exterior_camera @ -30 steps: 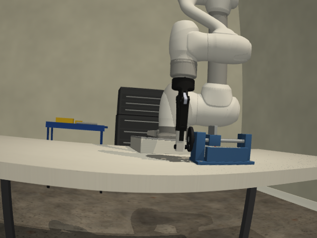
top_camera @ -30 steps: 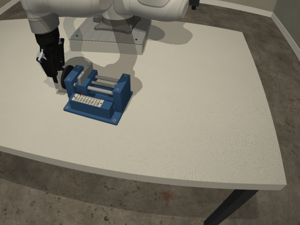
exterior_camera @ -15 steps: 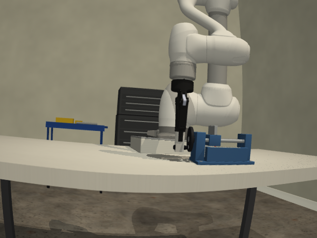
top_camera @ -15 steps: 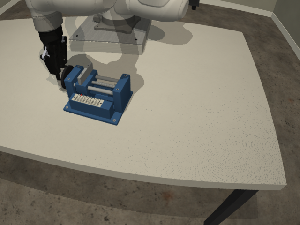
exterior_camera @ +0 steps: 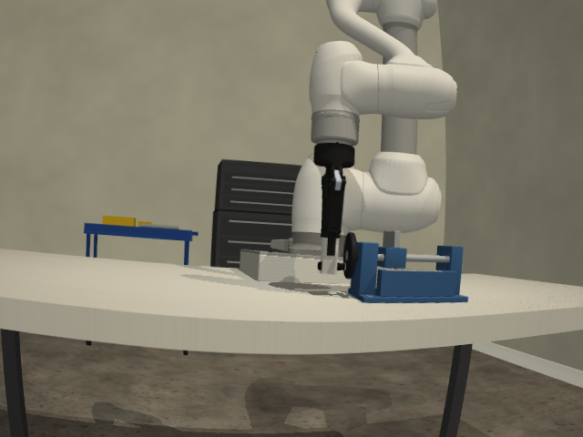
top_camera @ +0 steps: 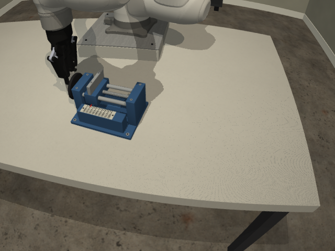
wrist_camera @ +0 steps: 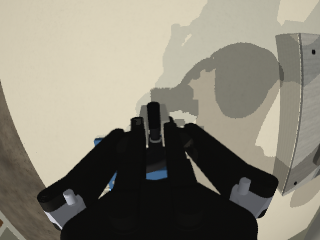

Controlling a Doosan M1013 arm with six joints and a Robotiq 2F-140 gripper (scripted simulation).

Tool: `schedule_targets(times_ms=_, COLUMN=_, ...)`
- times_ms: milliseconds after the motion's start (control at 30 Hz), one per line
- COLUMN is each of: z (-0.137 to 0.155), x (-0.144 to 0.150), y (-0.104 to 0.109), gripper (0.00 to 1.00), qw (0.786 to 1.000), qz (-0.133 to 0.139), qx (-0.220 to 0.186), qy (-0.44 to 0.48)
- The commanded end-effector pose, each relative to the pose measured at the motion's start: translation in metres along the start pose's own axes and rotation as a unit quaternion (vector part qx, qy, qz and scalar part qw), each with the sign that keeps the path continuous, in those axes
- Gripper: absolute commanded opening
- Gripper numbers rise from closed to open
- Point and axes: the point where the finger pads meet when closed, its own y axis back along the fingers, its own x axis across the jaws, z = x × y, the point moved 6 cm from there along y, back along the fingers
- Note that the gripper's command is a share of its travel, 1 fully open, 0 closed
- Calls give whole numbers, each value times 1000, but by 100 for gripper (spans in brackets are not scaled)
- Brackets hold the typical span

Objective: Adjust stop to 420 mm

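Black and slim, the tool (top_camera: 67, 81) (exterior_camera: 328, 269) (wrist_camera: 153, 114) is closed on the handle of the dark, disc-shaped handwheel (top_camera: 72, 86) (exterior_camera: 350, 255), at the end of the blue stop fixture (top_camera: 102, 124) (exterior_camera: 419, 283) on the pale, smooth-edged bench (top_camera: 216, 135) (exterior_camera: 188, 291). Setting seems under way: the red pointer (top_camera: 90, 105) sits near one end of the cream scale (top_camera: 98, 111), its figures unreadable. Letting go remains. Grey metal rods (top_camera: 112, 100) (exterior_camera: 428, 258) run round and straight beside a flat grey plate (top_camera: 95, 83) (exterior_camera: 391, 238).

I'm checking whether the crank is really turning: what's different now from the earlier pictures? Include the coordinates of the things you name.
The hand (top_camera: 67, 81) (exterior_camera: 329, 267) (wrist_camera: 153, 114) has moved toward the robot's base, carrying the handle (exterior_camera: 321, 266) (wrist_camera: 153, 116) of the handwheel (top_camera: 70, 89) (exterior_camera: 350, 256) around with it. Nothing was newly gripped or let go; it is still closed on the handle. The red pointer (top_camera: 90, 105) (exterior_camera: 395, 269) and blue carriage (top_camera: 93, 100) (exterior_camera: 394, 257) show no visible shift.
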Motion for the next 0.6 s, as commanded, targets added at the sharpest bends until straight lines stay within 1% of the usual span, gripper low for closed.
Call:
schedule_targets(times_ms=0, z=-1, x=6, y=5, gripper=4, qw=1000, qz=1, qx=-1, qy=-1)
schedule_targets(times_ms=300, z=-1, x=9, y=15, gripper=4, qw=1000, qz=1, qx=-1, qy=-1)
schedule_targets(times_ms=567, z=-1, x=6, y=33, gripper=4, qw=1000, qz=1, qx=-1, qy=-1)
